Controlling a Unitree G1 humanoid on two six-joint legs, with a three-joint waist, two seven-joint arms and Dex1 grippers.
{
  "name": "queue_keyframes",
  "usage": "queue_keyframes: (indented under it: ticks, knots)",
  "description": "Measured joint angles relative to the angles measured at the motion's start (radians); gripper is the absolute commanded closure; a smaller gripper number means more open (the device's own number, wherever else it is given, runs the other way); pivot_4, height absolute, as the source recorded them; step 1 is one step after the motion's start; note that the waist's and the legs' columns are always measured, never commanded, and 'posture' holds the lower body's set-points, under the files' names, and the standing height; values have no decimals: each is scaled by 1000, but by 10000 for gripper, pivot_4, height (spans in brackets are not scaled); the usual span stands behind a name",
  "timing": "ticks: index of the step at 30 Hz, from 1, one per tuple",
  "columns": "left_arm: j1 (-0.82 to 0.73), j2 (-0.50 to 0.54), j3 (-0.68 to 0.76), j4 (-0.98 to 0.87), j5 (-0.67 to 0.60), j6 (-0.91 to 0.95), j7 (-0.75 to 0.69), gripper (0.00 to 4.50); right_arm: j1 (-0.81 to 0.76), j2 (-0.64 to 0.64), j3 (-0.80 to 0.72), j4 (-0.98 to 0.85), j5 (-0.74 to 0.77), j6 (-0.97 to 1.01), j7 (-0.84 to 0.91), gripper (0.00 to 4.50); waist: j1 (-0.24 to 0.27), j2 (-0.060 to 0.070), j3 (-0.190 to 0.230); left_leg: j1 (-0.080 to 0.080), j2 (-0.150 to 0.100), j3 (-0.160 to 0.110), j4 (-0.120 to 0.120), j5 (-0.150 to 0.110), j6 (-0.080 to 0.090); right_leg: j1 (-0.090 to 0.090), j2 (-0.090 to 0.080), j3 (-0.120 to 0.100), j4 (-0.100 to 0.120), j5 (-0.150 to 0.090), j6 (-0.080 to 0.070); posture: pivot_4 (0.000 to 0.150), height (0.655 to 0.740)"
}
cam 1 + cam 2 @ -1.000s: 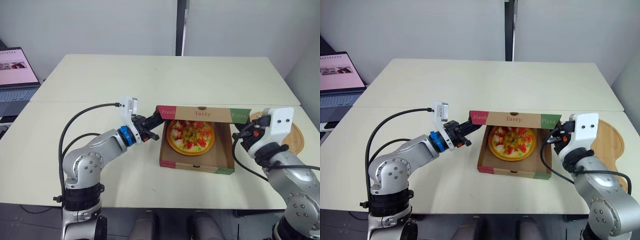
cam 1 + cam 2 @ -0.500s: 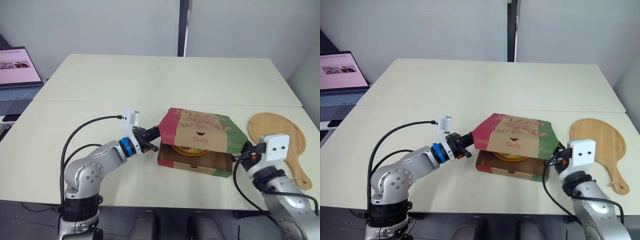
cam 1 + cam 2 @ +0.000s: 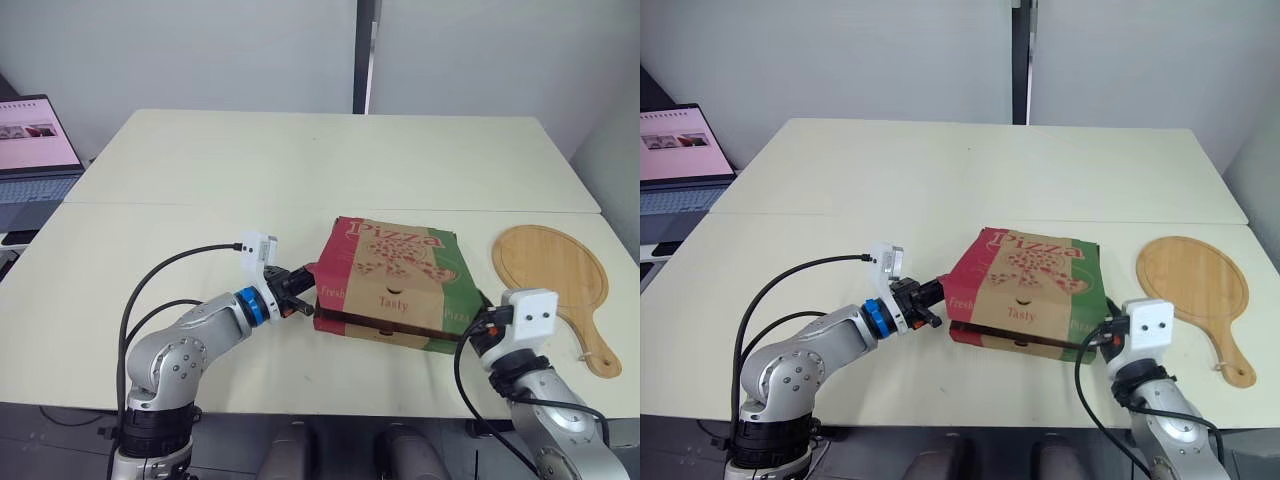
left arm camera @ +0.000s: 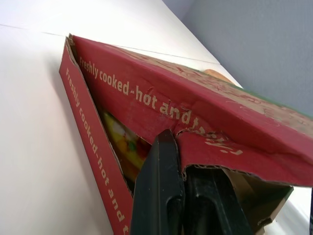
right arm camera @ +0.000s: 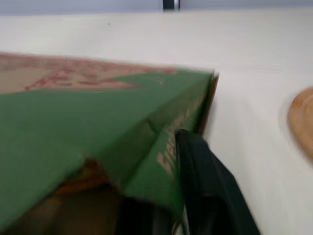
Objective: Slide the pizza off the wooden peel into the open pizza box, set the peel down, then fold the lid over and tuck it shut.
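Cardboard lid (image 3: 392, 262) nearly down, pinched at its ends by left claw (image 3: 304, 289) and right claw (image 3: 478, 322); tucking it shut comes next.

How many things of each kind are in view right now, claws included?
pizza box: 1
pizza, seen through the box's side gap: 1
wooden peel: 1
laptop: 1
claws, left claw and right claw: 2
Total: 6
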Motion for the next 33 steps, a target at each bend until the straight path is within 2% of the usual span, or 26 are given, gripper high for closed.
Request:
queue_keyframes:
  ticks: [4,8,12,18,21,25,30,31,33]
  knots:
    - [5,13,-7,-1,8,-15,-9,45000,21,-40,-28,-11,25,11,43,17026,0,0,0,0,0,0,0,0,0,0,0,0,0,0,0,1500,7400]
    - [7,29,-16,-1,22,-27,-18,45000,65,-153,-123,-39,103,61,134,3577,2,0,0,0,0,0,-1,0,0,0,0,0,-1,0,0,1500,7400]
    - [8,29,-25,-1,32,-35,-29,45000,94,-274,-215,-50,173,98,233,3577,2,0,0,0,0,0,-1,0,0,1,0,-1,-1,0,0,1500,7400]
    - [6,30,-31,-1,45,-38,-34,45000,167,-469,-447,-26,291,174,417,3577,7,-1,1,0,0,0,-1,0,1,2,0,-1,-2,0,0,1500,7400]
    - [6,33,-32,-1,50,-41,-40,45000,141,-533,-582,48,344,206,473,9207,7,-1,1,2,0,1,0,0,1,4,0,-1,-2,0,0,1500,7400]
    - [3,43,-36,-1,62,-53,-53,45000,-58,-572,-642,75,462,267,443,23412,2,-1,1,3,2,1,-1,0,1,5,1,-1,-2,0,0,1500,7400]
    - [3,48,-44,0,64,-56,-62,45000,-236,-580,-534,61,551,335,375,42222,8,-2,1,1,1,0,-1,0,0,4,0,-1,-3,0,0,1500,7400]
    - [4,51,-43,0,64,-57,-66,45000,-266,-580,-498,60,555,346,362,44778,8,-2,1,1,1,0,-1,0,1,4,0,-2,-4,0,0,1500,7400]
    - [4,54,-45,0,66,-59,-73,45000,-321,-578,-432,59,557,354,344,44778,9,-2,1,1,0,0,-1,0,1,4,0,-1,-4,0,0,1500,7400]
